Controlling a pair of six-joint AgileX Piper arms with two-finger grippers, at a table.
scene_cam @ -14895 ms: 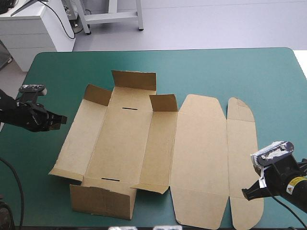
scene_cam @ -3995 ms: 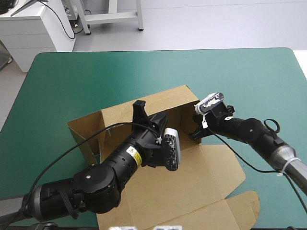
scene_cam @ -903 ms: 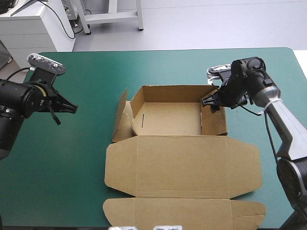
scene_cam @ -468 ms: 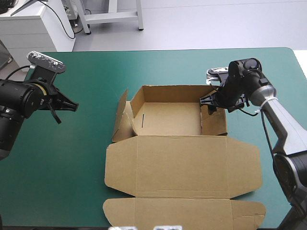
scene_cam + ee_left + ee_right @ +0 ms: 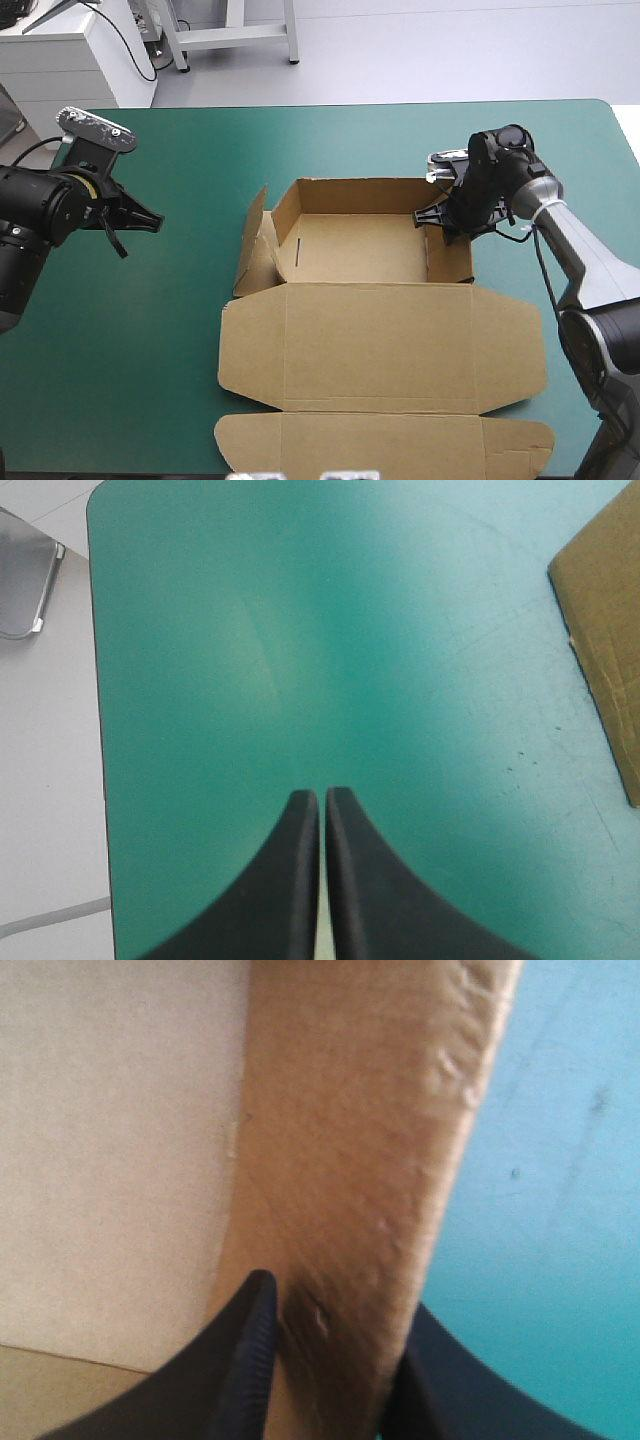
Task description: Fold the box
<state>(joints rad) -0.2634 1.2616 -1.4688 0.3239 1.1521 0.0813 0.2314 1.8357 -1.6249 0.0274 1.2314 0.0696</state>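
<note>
The brown box stands mid-table as an open tray, its lid flat toward the near edge. The tray's left end flaps splay outward. My right gripper is at the tray's right wall, near the far corner. One black finger is inside the wall and the other outside, closing on the board. My left gripper hovers over the teal-green cover well left of the box. Its fingers meet, shut on nothing, with a box edge off to its side.
The table's left edge runs beside my left gripper, with floor beyond it. The lid's front flap reaches nearly to the table's near edge. The far edge lies well behind the tray.
My right gripper has moved across to the tray's right wall and its fingers have gone around the board, which now stands more upright. The left arm has risen.
</note>
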